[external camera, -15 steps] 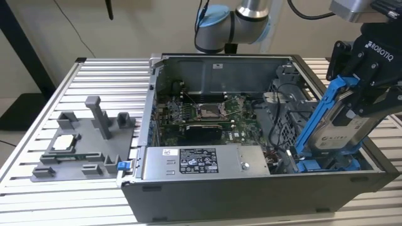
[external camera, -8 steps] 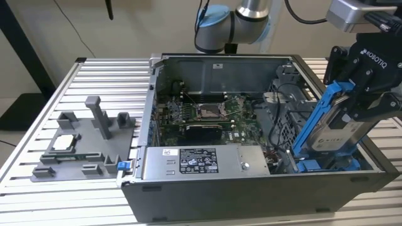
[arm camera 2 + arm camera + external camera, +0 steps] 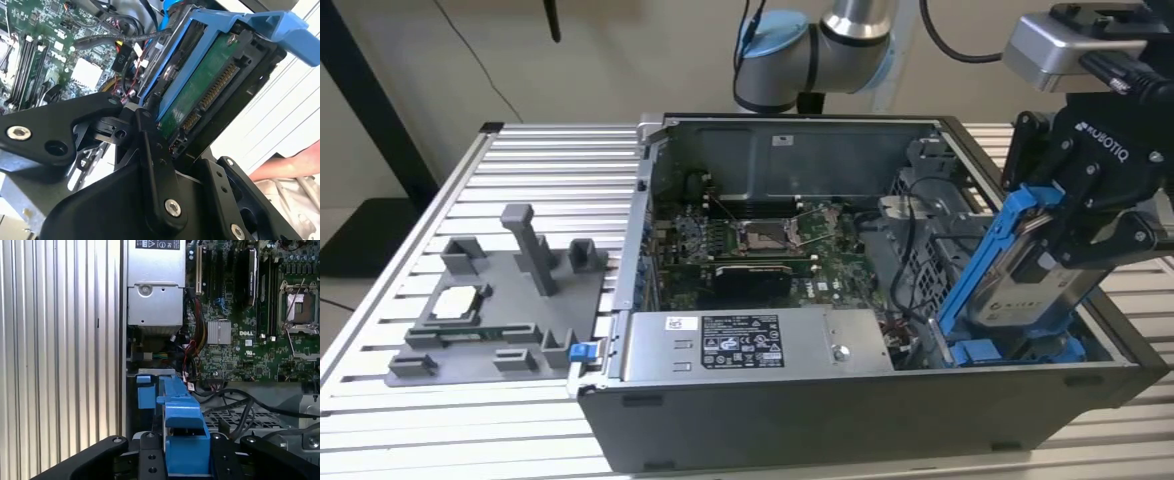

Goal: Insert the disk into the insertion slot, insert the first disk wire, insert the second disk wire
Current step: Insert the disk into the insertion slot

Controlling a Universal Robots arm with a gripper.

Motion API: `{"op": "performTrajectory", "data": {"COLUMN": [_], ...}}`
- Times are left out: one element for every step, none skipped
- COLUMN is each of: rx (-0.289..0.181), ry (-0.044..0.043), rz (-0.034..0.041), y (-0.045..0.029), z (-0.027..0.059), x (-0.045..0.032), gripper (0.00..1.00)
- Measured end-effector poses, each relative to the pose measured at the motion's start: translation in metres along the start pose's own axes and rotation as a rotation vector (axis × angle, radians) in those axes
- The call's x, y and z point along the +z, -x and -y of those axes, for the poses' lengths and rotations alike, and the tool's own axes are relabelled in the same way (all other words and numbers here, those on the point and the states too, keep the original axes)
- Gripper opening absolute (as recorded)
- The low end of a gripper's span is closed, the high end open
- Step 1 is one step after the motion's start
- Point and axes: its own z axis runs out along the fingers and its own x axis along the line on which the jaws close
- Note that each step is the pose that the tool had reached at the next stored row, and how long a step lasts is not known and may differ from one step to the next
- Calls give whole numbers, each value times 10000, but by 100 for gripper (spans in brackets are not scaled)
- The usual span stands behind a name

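Exterior view: outside and above the computer case [image 3: 854,420], looking obliquely into its open side. First wrist view: near, facing straight down into the case. Second wrist view: nearer, tilted. All share the motherboard [image 3: 821,235] and the disk [image 3: 1023,292].

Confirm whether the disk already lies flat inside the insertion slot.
No: the gripper holds the disk steeply tilted, rising above the insertion slot.

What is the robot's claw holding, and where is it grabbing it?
The gripper is shut on the disk, clamping it by its upper end, where the blue carrier frames it.
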Motion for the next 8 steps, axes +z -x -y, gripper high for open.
{"op": "performTrajectory", "data": {"rx": [0, 0, 0, 0, -1, -1, -1, -1], "ry": [0, 1, 1, 1, 1, 1, 1, 1], "rz": [2, 6, 11, 17, 22, 26, 28, 28], "y": [-1, -1, -1, -2, -3, -3, -4, -4], "z": [2, 3, 4, 6, 8, 10, 11, 12], "x": [16, 32, 49, 65, 84, 101, 121, 139], "gripper": [0, 0, 0, 0, 0, 0, 0, 0]}}
